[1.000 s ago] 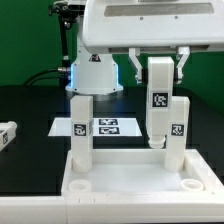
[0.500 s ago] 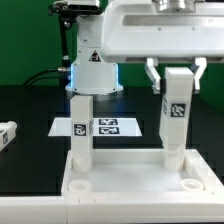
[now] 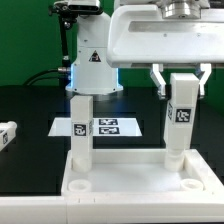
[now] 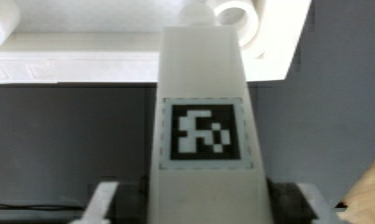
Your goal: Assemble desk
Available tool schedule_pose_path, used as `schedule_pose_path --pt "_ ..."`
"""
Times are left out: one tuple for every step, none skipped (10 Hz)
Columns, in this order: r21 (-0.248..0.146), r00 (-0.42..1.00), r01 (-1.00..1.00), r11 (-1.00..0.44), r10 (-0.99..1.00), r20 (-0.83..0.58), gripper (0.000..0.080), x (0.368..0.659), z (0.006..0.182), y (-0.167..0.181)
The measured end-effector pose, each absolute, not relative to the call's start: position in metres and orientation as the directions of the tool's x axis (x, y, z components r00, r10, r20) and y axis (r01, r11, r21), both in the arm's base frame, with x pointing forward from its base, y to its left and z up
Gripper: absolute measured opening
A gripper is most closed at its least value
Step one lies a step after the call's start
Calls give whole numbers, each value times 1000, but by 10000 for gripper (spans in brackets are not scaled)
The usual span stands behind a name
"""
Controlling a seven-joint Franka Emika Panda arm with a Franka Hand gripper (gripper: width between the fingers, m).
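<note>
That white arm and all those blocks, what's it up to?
The robot arm is building a small white desk. Its pincer grips one blocky leg upright, above the tabletop, heading for the front corner on the exterior view's right. Two other legs already stand in the back corners. The two front sockets are empty, and one more leg lies on the black table at that view's left edge. A flat marker board sits behind.

A white Panda arm [image 3: 165,35] with glossy, rounded housing; its base [image 3: 93,62] bears a black triangle mark and glows blue at the foot, with dark cables [image 3: 45,76] trailing behind.
</note>
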State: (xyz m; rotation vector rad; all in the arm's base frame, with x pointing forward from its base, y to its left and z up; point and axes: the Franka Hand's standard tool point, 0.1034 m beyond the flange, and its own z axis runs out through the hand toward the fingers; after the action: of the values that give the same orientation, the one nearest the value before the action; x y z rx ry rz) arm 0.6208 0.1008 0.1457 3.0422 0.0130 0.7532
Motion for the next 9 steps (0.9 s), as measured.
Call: schedule_pose_path --pt "14 883 17 -1000 22 468 287 625 143 107" --pt "17 881 22 -1000 28 472 287 630 142 110" --pt "22 881 25 -999 32 471 287 633 137 112" --pt "24 882 26 -999 34 470 287 632 133 113" --pt "27 885 30 -999 39 464 287 631 128 115" --pt "30 887 32 -999 42 461 287 631 123 116" --pt "33 879 33 -999 45 475 287 633 123 115" --pt "35 874 35 -999 47 484 287 634 123 115" --pt "35 872 36 -999 49 486 287 635 123 115"
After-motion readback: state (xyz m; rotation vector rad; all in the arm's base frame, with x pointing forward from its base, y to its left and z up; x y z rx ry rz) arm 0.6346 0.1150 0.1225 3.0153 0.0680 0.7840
